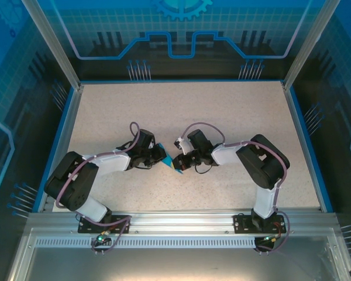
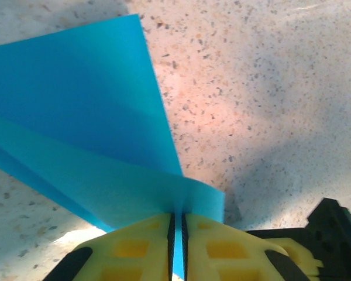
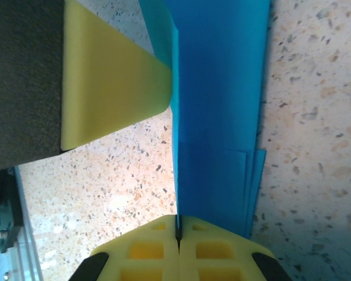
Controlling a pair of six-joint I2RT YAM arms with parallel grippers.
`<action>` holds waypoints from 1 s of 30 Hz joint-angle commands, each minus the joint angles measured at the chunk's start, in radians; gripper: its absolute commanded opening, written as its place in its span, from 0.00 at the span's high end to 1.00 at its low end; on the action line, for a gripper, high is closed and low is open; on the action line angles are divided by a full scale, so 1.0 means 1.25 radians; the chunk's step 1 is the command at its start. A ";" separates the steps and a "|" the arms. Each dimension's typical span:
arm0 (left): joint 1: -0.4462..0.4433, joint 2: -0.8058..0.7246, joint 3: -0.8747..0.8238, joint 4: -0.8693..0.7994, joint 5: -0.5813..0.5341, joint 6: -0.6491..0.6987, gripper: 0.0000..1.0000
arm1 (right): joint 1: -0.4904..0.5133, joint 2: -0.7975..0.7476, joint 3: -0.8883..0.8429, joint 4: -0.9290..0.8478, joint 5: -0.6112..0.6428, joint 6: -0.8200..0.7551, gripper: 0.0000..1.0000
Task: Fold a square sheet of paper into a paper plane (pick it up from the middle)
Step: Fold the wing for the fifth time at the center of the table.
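Note:
The bright blue paper (image 1: 169,163), folded into layered creases with a pointed end, hangs between both grippers just above the table's middle. My left gripper (image 1: 162,158) is partly open around it; in the left wrist view the paper (image 2: 76,117) runs down between the yellow fingers (image 2: 134,246) of that gripper (image 2: 176,214). My right gripper (image 1: 179,161) faces it from the right. In the right wrist view this gripper (image 3: 177,218) is shut on the thin edge of the paper (image 3: 216,117), whose stepped layers show at the right. A yellow finger (image 3: 111,88) of the left gripper lies against the paper.
The speckled beige table (image 1: 222,111) stretches behind and to both sides of the grippers. A blue rim and metal posts (image 1: 52,47) bound it. The arm bases (image 1: 96,219) stand on the metal rail at the near edge.

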 commanded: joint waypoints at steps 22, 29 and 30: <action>0.006 -0.010 -0.044 0.075 0.051 0.033 0.84 | -0.066 0.136 0.056 0.016 -0.153 0.166 1.00; 0.005 -0.012 -0.050 0.082 0.051 0.039 0.85 | -0.081 0.168 0.068 0.012 -0.178 0.208 1.00; 0.005 -0.011 -0.051 0.082 0.052 0.041 0.85 | -0.083 0.170 0.071 0.008 -0.178 0.211 1.00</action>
